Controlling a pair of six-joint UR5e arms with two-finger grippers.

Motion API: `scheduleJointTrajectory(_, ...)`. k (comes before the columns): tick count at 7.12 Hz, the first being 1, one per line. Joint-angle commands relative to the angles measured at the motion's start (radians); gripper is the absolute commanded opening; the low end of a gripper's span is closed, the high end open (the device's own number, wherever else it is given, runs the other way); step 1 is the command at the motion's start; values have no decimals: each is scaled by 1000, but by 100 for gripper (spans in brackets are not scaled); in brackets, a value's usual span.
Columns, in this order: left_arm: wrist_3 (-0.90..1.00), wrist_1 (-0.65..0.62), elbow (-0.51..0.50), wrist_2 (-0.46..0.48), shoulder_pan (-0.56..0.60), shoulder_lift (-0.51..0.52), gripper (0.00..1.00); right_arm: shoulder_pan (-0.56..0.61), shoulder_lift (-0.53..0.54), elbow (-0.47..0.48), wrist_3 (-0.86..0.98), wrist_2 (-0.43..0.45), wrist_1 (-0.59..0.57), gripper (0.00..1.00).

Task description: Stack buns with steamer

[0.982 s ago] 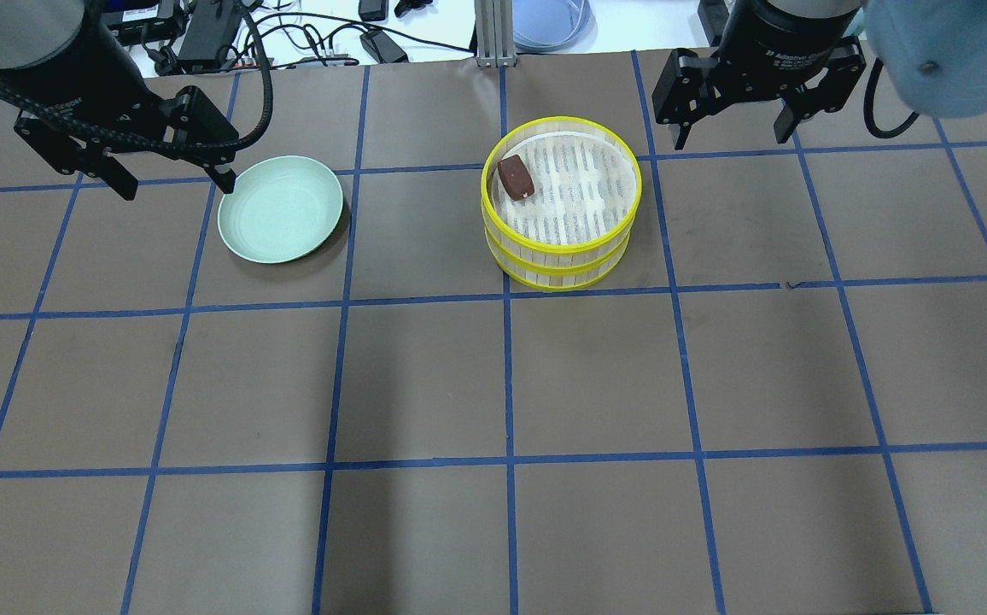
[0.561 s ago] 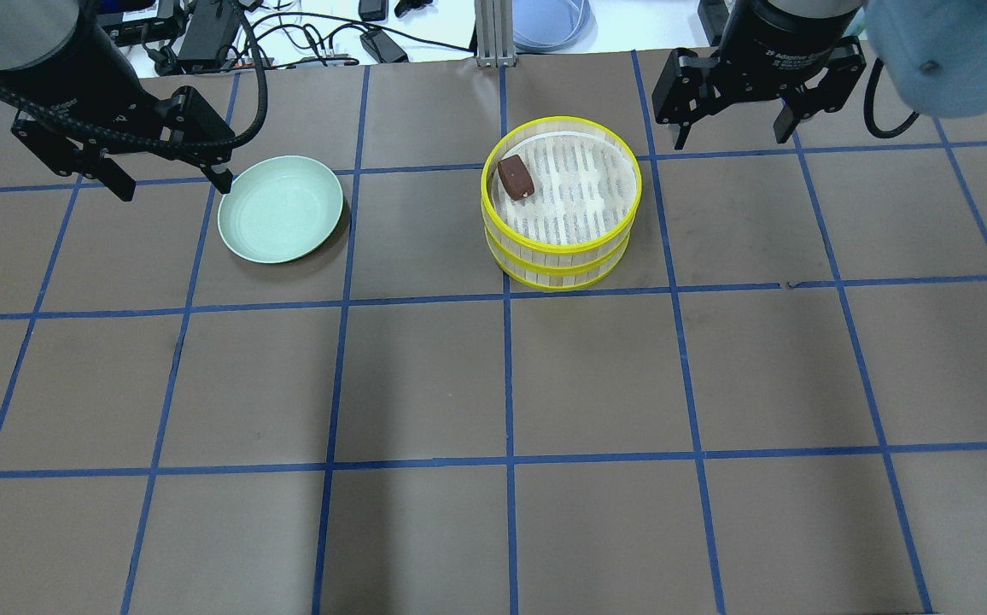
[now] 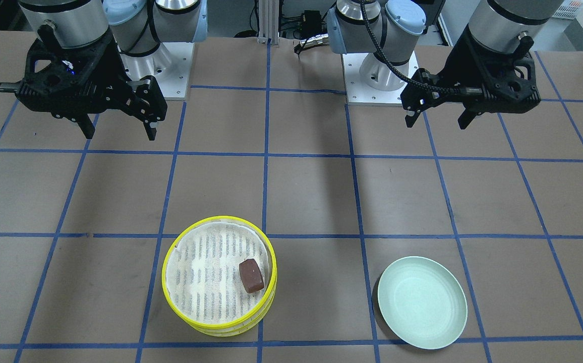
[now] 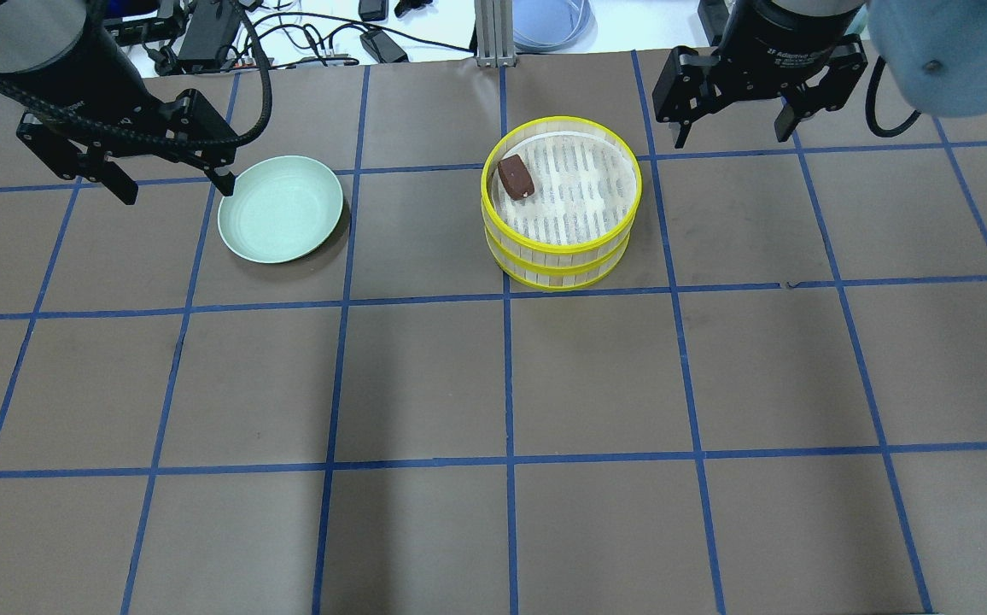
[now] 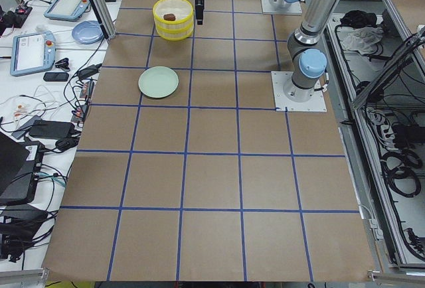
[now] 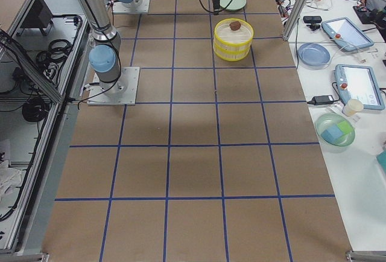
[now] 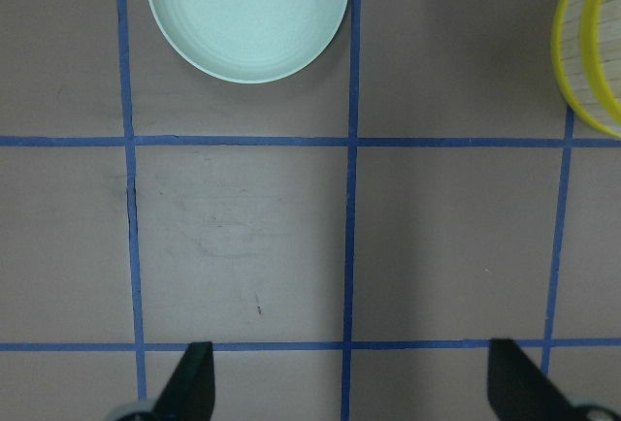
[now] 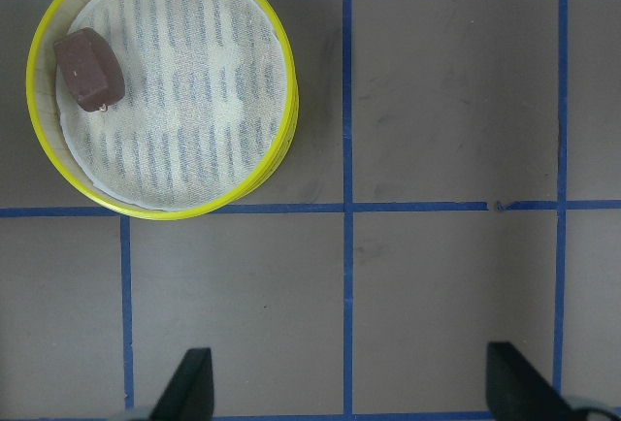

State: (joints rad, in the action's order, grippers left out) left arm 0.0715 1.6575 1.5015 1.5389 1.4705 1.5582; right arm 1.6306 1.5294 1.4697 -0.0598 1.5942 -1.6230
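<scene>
Across the table, the front-facing view shows the steamer [image 3: 221, 327] toward 6 o'clock, stacked two high. The brown bun [image 3: 251, 275] lies at 4 o'clock on the upper tier [image 3: 200, 272], close against its wall. An empty plate [image 3: 421, 302] sits at the steamer's 3 o'clock, well apart. The left gripper [image 3: 436, 121] and right gripper [image 3: 120, 133] hang near the robot's base, both spread wide and holding nothing.

From overhead, the bun reads at 10 o'clock on the liner and the right gripper hovers at the steamer's 1 o'clock. The cream bun shows nowhere. It is probably under the upper tier, but if not, the stack is short one bun.

Both side views show the steamer too small to judge how squarely the tiers seat. A light, loosely seated tier would likely slide if an arm swept low across it.

The left wrist view catches the plate at 11 o'clock and the steamer's edge at 2 o'clock. In the right wrist view the steamer fills 10 o'clock, and any pinch on that near rim risks crushing or flicking the bun.
</scene>
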Motion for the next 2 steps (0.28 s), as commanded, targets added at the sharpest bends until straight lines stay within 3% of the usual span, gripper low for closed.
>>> scheduleJointTrajectory(1,-4,-7,-1,0,-7,8,100,0,2,1,0,0,0,100)
scheduleJointTrajectory(2,-4,-25,-7,-2,-7,5,100,0,-2,1,-2,-2,0,100)
